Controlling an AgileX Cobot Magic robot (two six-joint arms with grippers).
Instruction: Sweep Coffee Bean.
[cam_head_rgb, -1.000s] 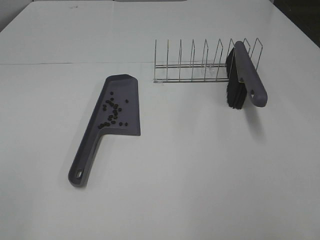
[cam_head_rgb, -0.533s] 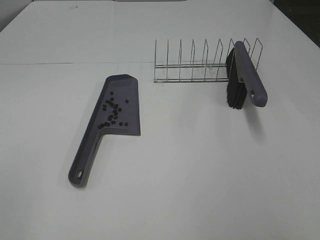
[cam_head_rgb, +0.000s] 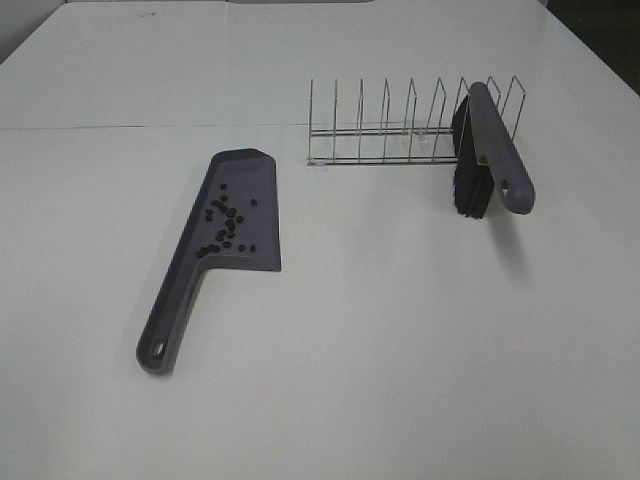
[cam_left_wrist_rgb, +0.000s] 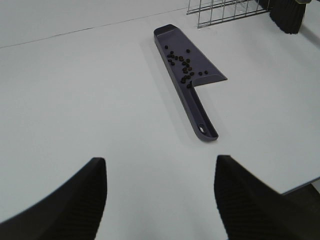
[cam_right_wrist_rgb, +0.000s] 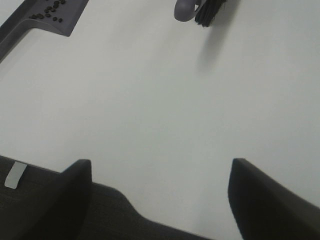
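Exterior high footage showed a plain white tabletop (cam_head_rgb: 400, 350) carrying a grey-purple plastic dustpan (cam_head_rgb: 232, 215) with a long flat handle ending in a hanging hole. It lay flat, left of the middle, its handle running toward the near edge and its wide pan end toward the far side. The coffee bean (cam_head_rgb: 226, 224) load, a handful of tiny dark oval beans, sat scattered inside the pan, most of it bunched near where the pan narrowed into the handle. No bean could be made out on the bare surface around it.

Beyond the dustpan and to the right stood a thin silver wire rack (cam_head_rgb: 400, 130) with a row of upright dividers. A grey-purple hand brush with black bristles (cam_head_rgb: 490, 160) was lodged at the rack's right end, tilted, with its bristles hanging down on the left and its holed handle end pointing toward the near side, past the rack's edge.

Neither arm appeared in that view. From the left wrist camera, the left end effector (cam_left_wrist_rgb: 160, 200) was held above bare tabletop, its two dark ribbed fingers (cam_left_wrist_rgb: 75, 205) parted with nothing between them; the dustpan (cam_left_wrist_rgb: 192, 75) and its beans (cam_left_wrist_rgb: 182, 62) lay well ahead of it. From the right wrist camera, the right end effector (cam_right_wrist_rgb: 160, 200) likewise had its jaws spread wide and empty near the tabletop's near edge, the brush (cam_right_wrist_rgb: 200, 10) well apart from it.
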